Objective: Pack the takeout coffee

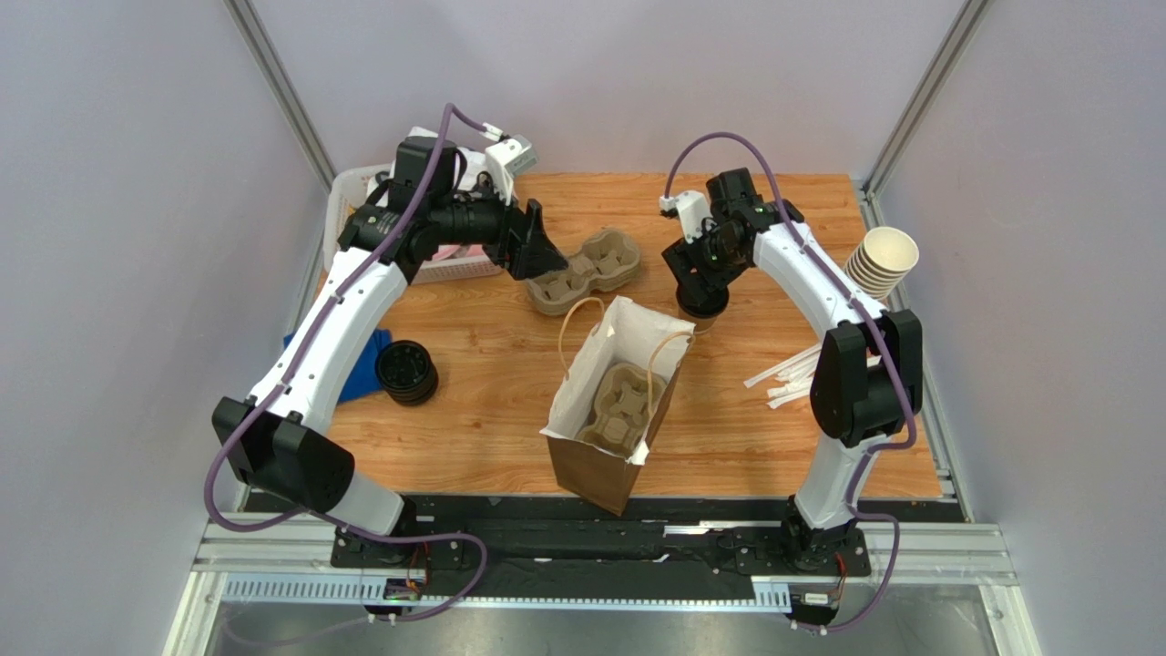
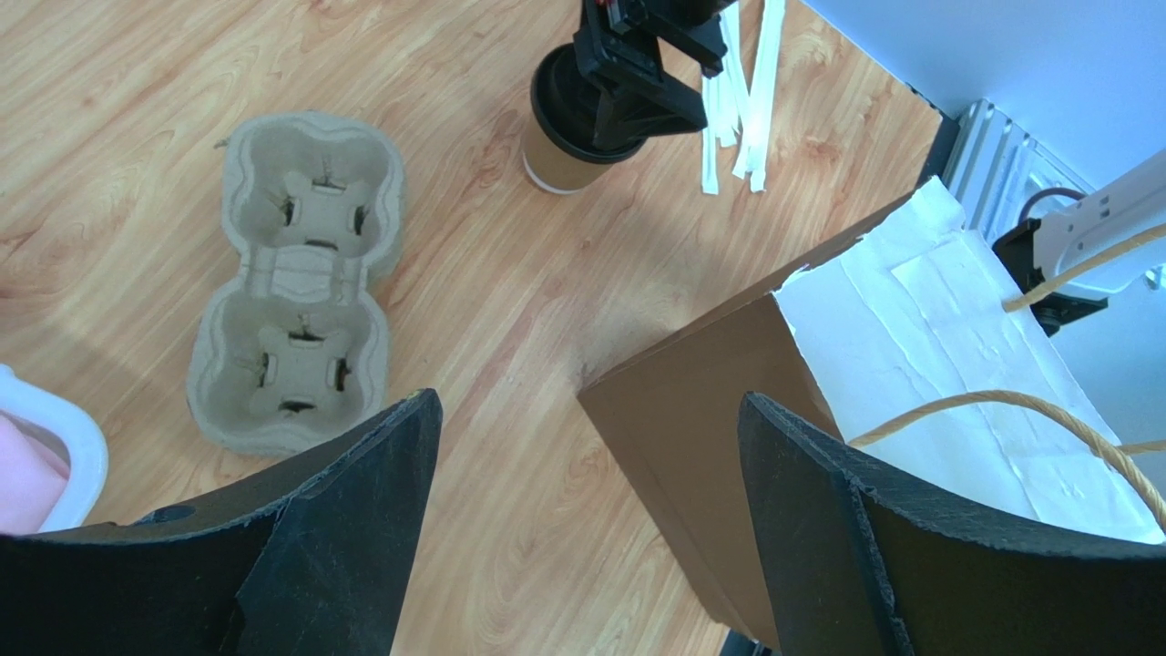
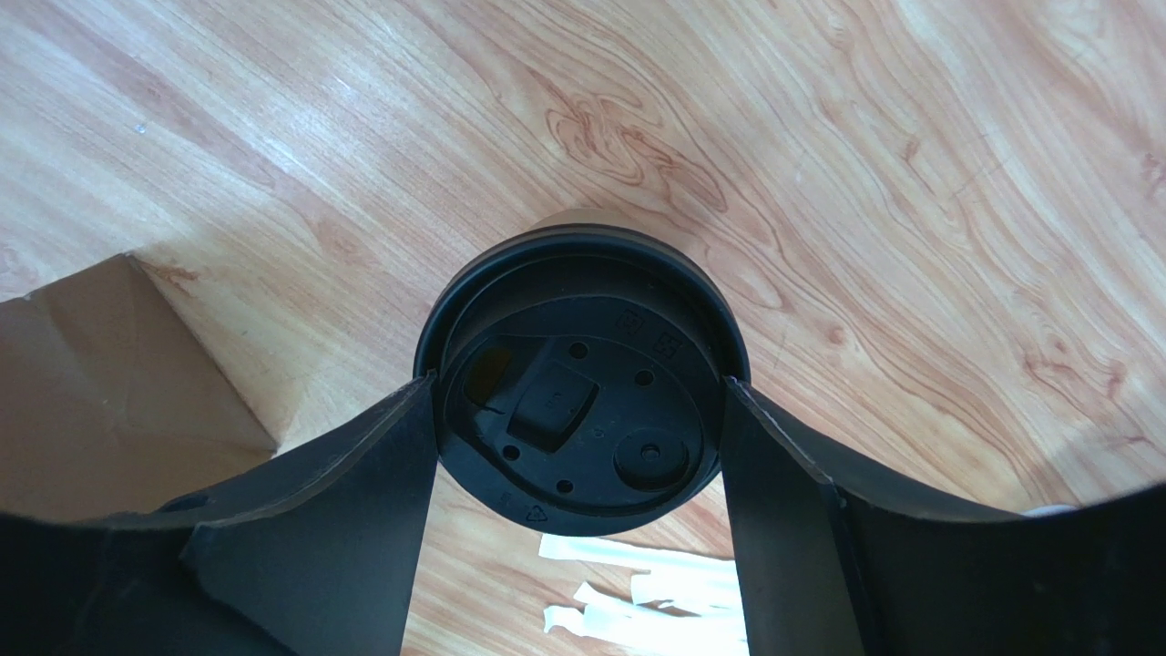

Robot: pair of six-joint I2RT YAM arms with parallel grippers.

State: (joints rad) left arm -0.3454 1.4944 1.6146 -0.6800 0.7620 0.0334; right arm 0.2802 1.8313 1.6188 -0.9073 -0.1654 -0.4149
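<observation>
The takeout coffee (image 2: 559, 153), a tan paper cup with a black lid (image 3: 582, 397), stands on the wood table just behind the open brown paper bag (image 1: 602, 451). My right gripper (image 3: 580, 386) is closed around the lid, one finger touching each side; from above (image 1: 701, 298) it hides most of the cup. A pulp cup carrier (image 1: 623, 403) sits inside the bag. My left gripper (image 2: 589, 407) is open and empty, hovering over bare table between an empty pulp carrier (image 2: 294, 274) and the bag's corner (image 2: 712, 410).
A stack of black lids (image 1: 407, 372) lies on a blue cloth (image 1: 359, 376) at the left. A stack of cream cups (image 1: 880, 260) sits at the right edge. White wrapped straws (image 1: 787, 376) lie near the right arm. A white bin (image 1: 359, 192) stands at the back left.
</observation>
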